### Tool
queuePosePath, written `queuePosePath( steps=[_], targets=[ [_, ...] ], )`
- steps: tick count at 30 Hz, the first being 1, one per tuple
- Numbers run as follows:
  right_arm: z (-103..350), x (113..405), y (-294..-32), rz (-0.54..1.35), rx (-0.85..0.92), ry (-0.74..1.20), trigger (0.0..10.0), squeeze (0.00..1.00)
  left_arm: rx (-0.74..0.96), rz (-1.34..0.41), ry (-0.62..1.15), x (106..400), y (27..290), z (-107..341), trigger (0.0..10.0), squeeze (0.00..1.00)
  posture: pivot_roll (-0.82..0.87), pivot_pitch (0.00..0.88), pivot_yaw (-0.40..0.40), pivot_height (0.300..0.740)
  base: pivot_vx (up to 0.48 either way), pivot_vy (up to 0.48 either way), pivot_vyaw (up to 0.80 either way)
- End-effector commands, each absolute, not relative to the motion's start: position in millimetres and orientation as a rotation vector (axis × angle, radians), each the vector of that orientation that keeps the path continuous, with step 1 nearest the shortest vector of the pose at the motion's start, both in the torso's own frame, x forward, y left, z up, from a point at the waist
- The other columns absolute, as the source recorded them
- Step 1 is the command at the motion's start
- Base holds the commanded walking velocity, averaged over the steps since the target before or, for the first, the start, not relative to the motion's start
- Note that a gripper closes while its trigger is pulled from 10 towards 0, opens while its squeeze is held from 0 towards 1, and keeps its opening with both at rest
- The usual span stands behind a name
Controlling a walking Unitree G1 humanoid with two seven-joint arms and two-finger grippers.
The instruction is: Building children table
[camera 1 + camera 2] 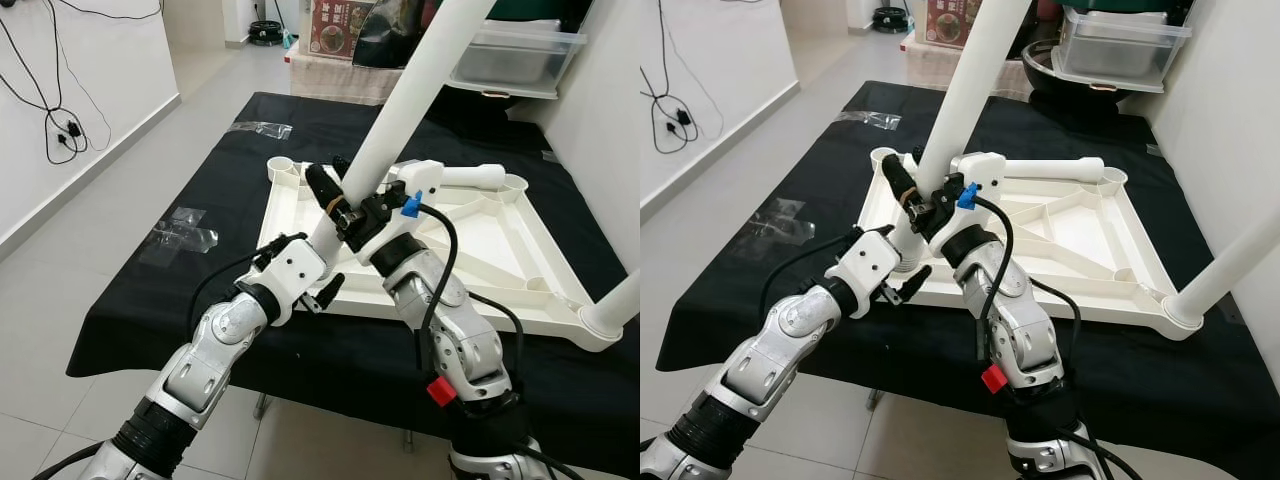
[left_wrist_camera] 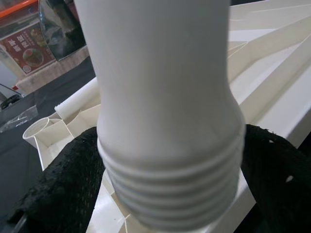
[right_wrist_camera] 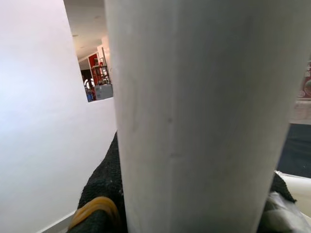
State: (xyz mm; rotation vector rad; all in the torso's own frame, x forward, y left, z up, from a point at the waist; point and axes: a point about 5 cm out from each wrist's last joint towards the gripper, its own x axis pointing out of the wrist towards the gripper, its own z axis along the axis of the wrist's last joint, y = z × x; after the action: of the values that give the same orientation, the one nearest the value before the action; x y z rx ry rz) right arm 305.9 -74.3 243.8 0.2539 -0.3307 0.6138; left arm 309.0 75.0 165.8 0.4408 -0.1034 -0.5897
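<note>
Gripping one white table leg [image 1: 400, 110], both pincers [image 1: 335, 205] [image 1: 375, 210] clench above the black-clothed table [image 1: 150, 300], grey-tiled floor [image 1: 80, 240] around.

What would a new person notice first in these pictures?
First, the long white table leg, rising at a slant, gripped low down by both the left pincer and the right pincer. Beneath it the white tabletop lies upside down on a black cloth, with another leg already standing in its near right corner.

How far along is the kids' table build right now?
One leg stands in the near right corner of the upturned tabletop. Both the left gripper and right gripper hold a second leg, threaded end near the front left corner. Another leg lies loose; back sockets remain empty.
</note>
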Motion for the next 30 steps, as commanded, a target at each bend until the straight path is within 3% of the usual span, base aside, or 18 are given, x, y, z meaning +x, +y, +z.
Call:
queuePosePath(
  steps=[1, 11, 12, 23, 24, 28, 29, 30],
  targets=[
    [243.5, 301.2, -70.3, 0.635, 0.259, -0.327, 0.0, 0.00, 0.443, -0.599, -0.126, 310.0, 72.4, 169.2, 10.0, 0.00, 0.06, 0.034, -0.076, 0.740, 0.000, 0.000, 0.00],
    [239.7, 297.9, -66.0, 0.652, 0.245, -0.320, 0.0, 0.00, 0.422, -0.621, -0.145, 309.5, 67.1, 170.5, 10.0, 0.00, 0.06, 0.032, -0.075, 0.740, 0.000, 0.000, 0.00],
    [239.6, 298.2, -66.0, 0.652, 0.240, -0.319, 0.0, 0.00, 0.422, -0.616, -0.149, 309.9, 67.1, 170.5, 0.0, 0.00, 0.06, 0.031, -0.075, 0.740, 0.000, 0.000, 0.00],
    [242.5, 301.6, -70.3, 0.618, 0.220, -0.329, 0.0, 0.00, 0.452, -0.582, -0.154, 312.5, 69.8, 168.6, 0.0, 0.00, 0.06, 0.032, -0.074, 0.740, 0.000, 0.000, 0.00],
    [242.5, 302.9, -71.5, 0.609, 0.231, -0.321, 10.0, 0.00, 0.471, -0.581, -0.152, 312.9, 70.4, 167.7, 10.0, 0.00, 0.06, 0.031, -0.074, 0.740, 0.000, 0.000, 0.00],
    [242.6, 305.0, -73.6, 0.590, 0.260, -0.309, 10.0, 0.00, 0.475, -0.578, -0.145, 313.5, 71.4, 166.4, 10.0, 0.00, 0.06, 0.032, -0.071, 0.740, 0.000, 0.000, 0.00],
    [242.8, 305.7, -74.3, 0.586, 0.286, -0.303, 10.0, 0.14, 0.477, -0.579, -0.147, 313.4, 71.6, 166.2, 10.0, 0.00, 0.06, 0.032, -0.071, 0.740, 0.000, 0.000, 0.00],
    [243.0, 305.9, -74.7, 0.582, 0.291, -0.303, 10.0, 1.00, 0.477, -0.581, -0.147, 313.2, 71.6, 165.6, 10.0, 0.00, 0.06, 0.030, -0.072, 0.740, 0.000, 0.000, 0.00]
  ],
)
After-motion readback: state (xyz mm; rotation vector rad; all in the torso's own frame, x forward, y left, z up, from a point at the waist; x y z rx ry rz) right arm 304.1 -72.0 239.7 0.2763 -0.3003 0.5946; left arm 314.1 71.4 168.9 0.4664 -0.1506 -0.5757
